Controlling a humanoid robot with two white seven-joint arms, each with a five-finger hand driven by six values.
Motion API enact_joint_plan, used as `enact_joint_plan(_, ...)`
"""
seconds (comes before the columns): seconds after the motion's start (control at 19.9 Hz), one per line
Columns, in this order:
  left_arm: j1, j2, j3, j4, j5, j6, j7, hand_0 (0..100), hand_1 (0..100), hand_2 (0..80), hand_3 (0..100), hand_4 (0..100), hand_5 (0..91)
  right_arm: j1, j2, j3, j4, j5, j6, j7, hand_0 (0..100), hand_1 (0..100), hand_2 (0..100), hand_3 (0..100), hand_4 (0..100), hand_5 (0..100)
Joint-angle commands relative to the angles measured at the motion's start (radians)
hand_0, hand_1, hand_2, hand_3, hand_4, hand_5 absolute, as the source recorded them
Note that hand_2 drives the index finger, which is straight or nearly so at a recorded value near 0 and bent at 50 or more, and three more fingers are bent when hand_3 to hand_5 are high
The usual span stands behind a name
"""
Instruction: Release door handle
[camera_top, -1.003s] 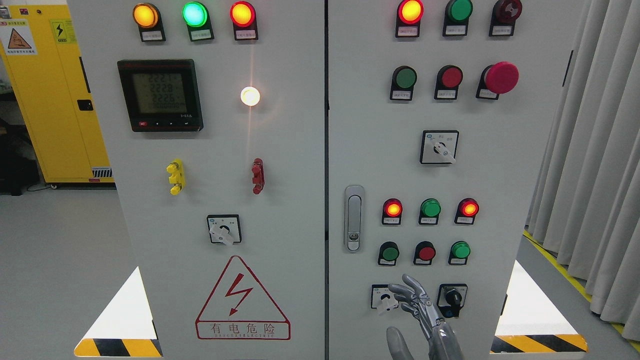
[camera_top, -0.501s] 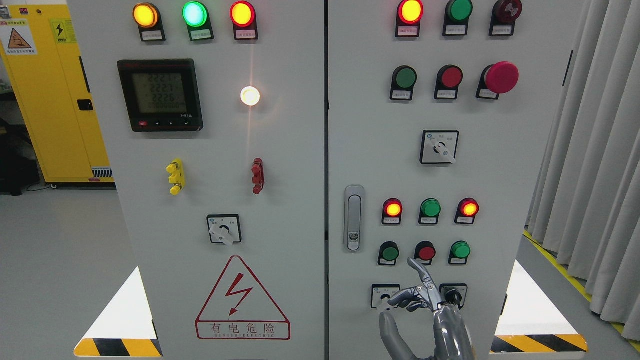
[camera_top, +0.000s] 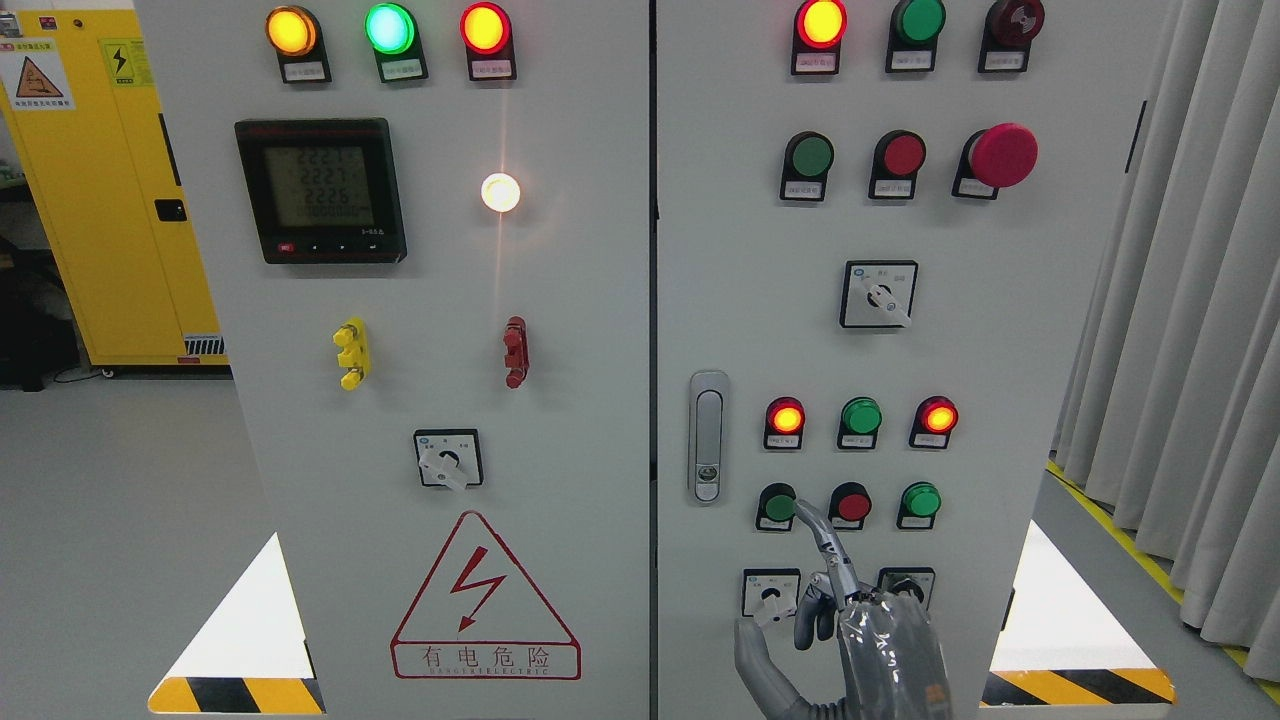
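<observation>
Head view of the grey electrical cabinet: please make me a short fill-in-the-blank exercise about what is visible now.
1. The robot's right hand points one finger toward the dark ____ round push button in the lower row.
2. The silver vertical door handle is on the ____ door.
3. No hand is touching the door ____.
4. The red warning triangle sign shows a lightning ____.

Missing words: green; right; handle; bolt

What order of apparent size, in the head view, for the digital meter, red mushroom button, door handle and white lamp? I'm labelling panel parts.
Largest to smallest:
1. digital meter
2. door handle
3. red mushroom button
4. white lamp
All sit on the same cabinet front, so nearness hardly skews this.
</observation>
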Motion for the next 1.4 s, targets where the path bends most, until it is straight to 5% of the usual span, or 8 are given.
enact_joint_plan(0.0,0.000,0.000,0.000,0.000,0.000,0.001,0.000,12,56,0.0,0,0,0.0,-0.016,0.002,0.083,0.025,0.169,0.046,-0.015,43,42,6,100,100,100)
enact_joint_plan(0.5,0.000,0.000,0.000,0.000,0.000,0.001,0.000,12,56,0.0,0,0,0.0,-0.073,0.002,0.114,0.095,0.370,0.097,-0.023,42,41,3,100,100,100)
enact_joint_plan(1.35,0.000,0.000,0.000,0.000,0.000,-0.001,0.000,12,56,0.0,0,0,0.0,-0.149,0.002,0.149,0.204,0.374,0.201,-0.023,45,38,1,100,100,100)
